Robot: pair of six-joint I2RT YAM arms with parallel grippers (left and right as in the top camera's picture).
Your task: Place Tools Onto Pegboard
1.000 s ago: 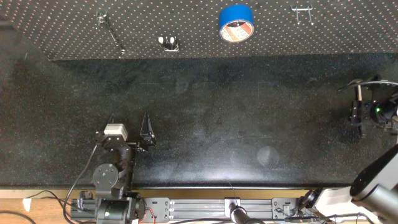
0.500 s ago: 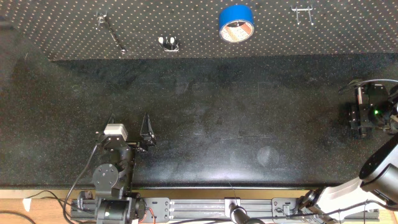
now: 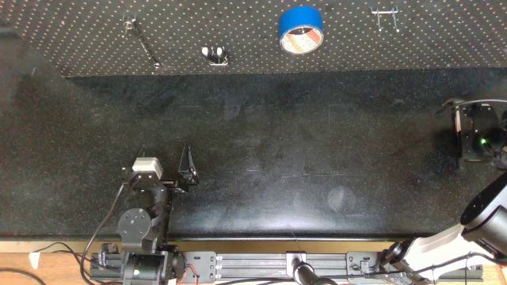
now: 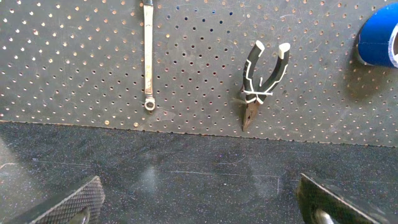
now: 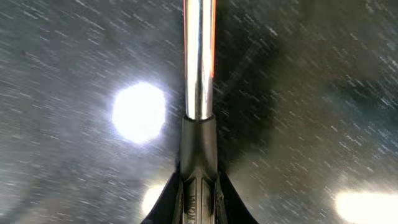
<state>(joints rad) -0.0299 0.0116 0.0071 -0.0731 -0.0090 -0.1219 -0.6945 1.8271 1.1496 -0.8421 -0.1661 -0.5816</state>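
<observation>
The pegboard (image 3: 238,32) runs along the table's far edge. On it hang a silver wrench (image 3: 142,39) (image 4: 148,50), black-and-white pliers (image 3: 214,54) (image 4: 261,81), a blue tape roll (image 3: 301,29) (image 4: 379,37) and a bare metal hook (image 3: 386,17). My left gripper (image 3: 165,160) (image 4: 205,211) rests open near the table's front left, facing the board with nothing between its fingers. My right gripper (image 3: 475,134) is at the far right of the table, shut on a tool's black handle (image 5: 199,165). Its chrome shaft (image 5: 199,56) points away, just above the tabletop.
The black tabletop (image 3: 301,158) stretches between the arms and the board. Cables (image 3: 467,104) loop around the right wrist at the right edge. The pegboard has open holes between the tape roll and the hook.
My right gripper has come down and closed on the tool. The left arm has not moved.
</observation>
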